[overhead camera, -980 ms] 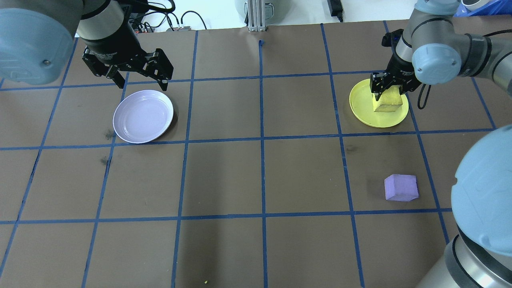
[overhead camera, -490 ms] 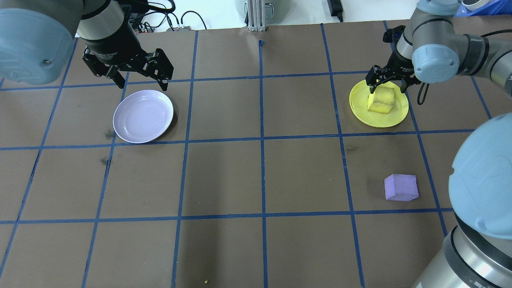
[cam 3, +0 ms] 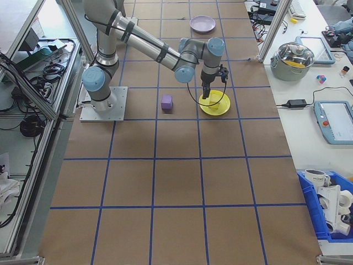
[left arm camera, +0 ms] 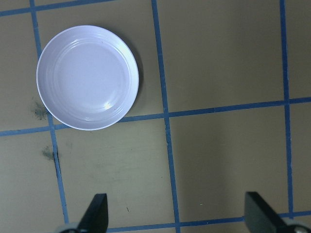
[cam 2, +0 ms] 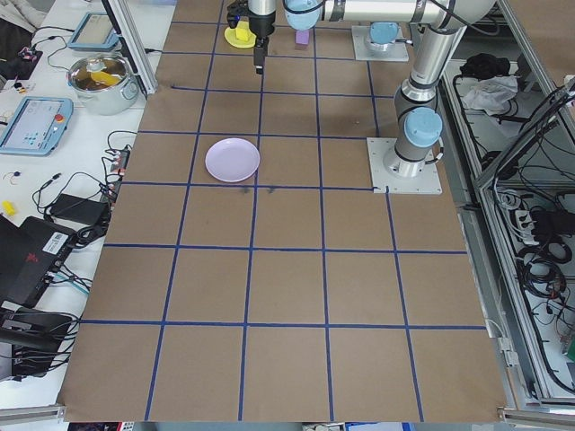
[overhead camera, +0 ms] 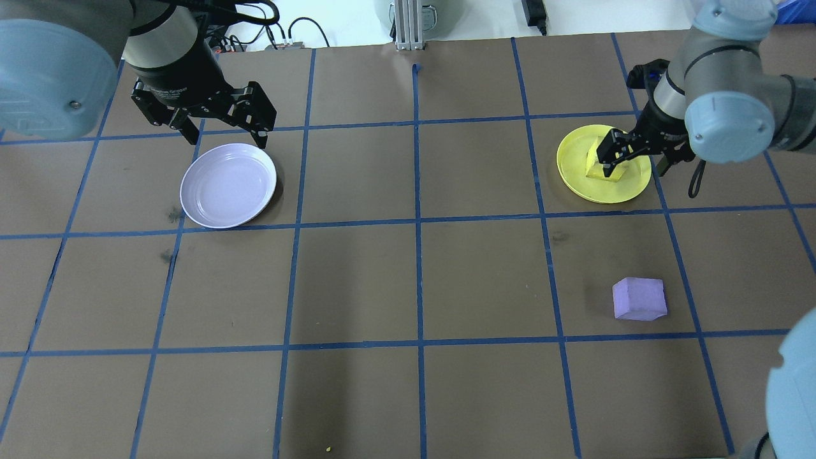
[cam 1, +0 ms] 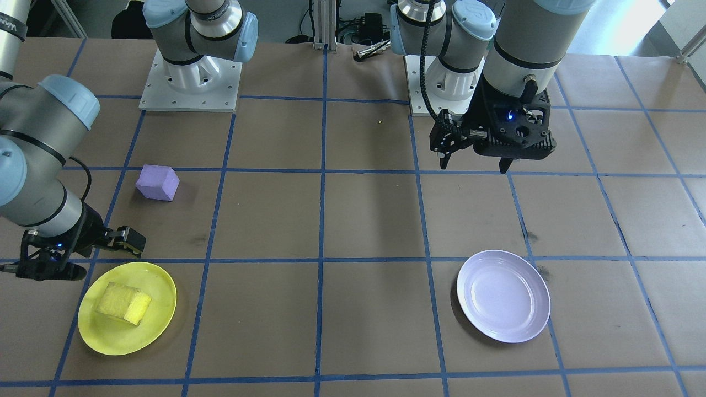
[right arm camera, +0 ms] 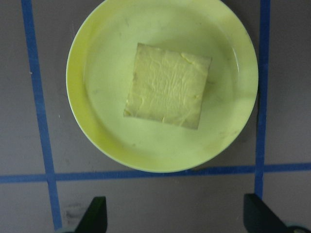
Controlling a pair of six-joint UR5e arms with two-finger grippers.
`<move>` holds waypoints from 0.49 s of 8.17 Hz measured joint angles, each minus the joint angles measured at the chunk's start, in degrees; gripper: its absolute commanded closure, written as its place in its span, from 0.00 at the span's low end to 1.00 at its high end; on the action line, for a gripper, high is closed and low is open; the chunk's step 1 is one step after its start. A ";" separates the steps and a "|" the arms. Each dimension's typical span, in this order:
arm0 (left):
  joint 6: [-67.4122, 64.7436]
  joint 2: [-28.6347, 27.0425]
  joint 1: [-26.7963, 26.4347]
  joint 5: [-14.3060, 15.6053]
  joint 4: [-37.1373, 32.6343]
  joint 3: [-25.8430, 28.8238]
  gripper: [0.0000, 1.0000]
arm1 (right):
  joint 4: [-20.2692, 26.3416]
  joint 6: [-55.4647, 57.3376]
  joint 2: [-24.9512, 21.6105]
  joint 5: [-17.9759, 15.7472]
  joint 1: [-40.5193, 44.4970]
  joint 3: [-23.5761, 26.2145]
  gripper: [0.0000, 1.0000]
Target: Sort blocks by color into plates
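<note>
With the small yellow foam cube (right arm camera: 167, 86) lying in the glossy round yellow plate (right arm camera: 97, 141), the empty, wide-spread right gripper (right arm camera: 175, 213) should rise clear before seeking the light purple foam cube (overhead camera: 639, 298) nearby.

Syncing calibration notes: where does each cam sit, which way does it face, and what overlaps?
Front-facing: across the table, facing both bases; yellow block in yellow plate.
Overhead: behind the robot, looking down; left gripper, right gripper.
Exterior left: table end, left arm nearer.
Exterior right: opposite end, right arm nearer.
Left wrist: straight down on lavender plate, fingertips showing.
Right wrist: straight down on the yellow plate.
Shared: purple block, in front-facing and overhead views.
</note>
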 measured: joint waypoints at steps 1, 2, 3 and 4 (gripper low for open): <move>0.01 0.03 0.01 0.06 0.06 -0.44 0.00 | -1.27 -0.45 -3.28 -0.55 -0.48 5.72 0.00; 0.02 0.10 0.00 0.16 0.14 -0.79 0.00 | -3.34 -0.86 -6.26 -2.21 -1.24 11.22 0.01; 0.02 0.11 -0.01 0.23 0.18 -0.96 0.00 | -4.72 -1.02 -8.64 -3.59 -2.32 15.86 0.01; -0.02 0.14 -0.03 0.26 0.20 -1.03 0.00 | -5.32 -1.01 -10.19 -4.27 -3.19 19.35 0.01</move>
